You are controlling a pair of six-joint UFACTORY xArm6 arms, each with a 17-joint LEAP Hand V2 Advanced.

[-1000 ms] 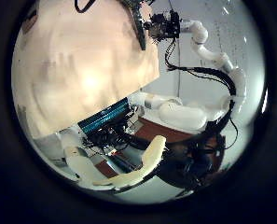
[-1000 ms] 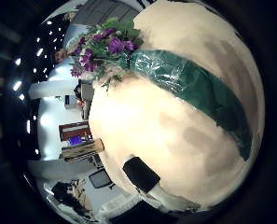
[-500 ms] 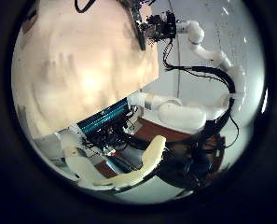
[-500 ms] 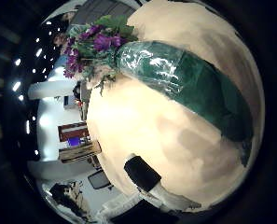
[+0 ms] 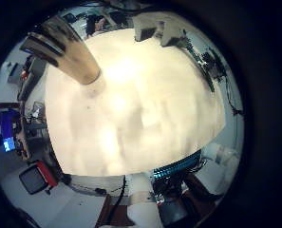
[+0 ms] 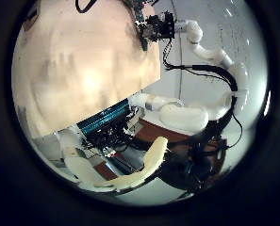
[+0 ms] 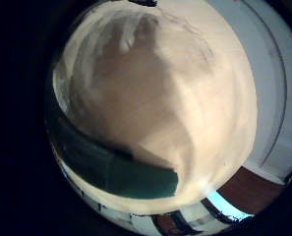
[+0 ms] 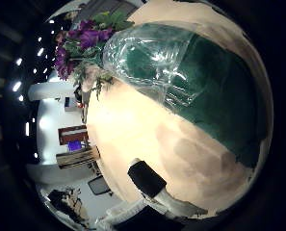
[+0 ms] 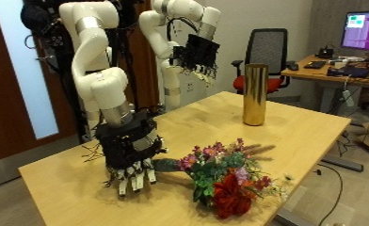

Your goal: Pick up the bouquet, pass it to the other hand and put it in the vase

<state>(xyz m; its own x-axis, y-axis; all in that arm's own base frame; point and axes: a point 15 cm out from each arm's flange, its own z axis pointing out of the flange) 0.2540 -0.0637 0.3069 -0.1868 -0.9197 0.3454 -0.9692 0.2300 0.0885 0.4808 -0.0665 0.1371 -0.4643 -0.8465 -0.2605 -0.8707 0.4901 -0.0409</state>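
The right thumb side palm view shows the flowers [image 8: 80, 43] and the green wrap under clear film [image 8: 181, 82] close by; the right little finger side palm view shows the wrap [image 7: 111, 167] on the table. The tall gold vase [image 9: 253, 94] stands upright at the far side. My left hand [image 9: 197, 55] hangs high, open and empty.
The left thumb side palm view shows my right hand [image 6: 160, 26] over the table's edge. An office chair [image 9: 270, 52] and desk stand behind.
The bouquet's wrap and flowers fill more of the right thumb side palm view than before: my right hand has come closer to the bouquet. The left hand's view has barely shifted.
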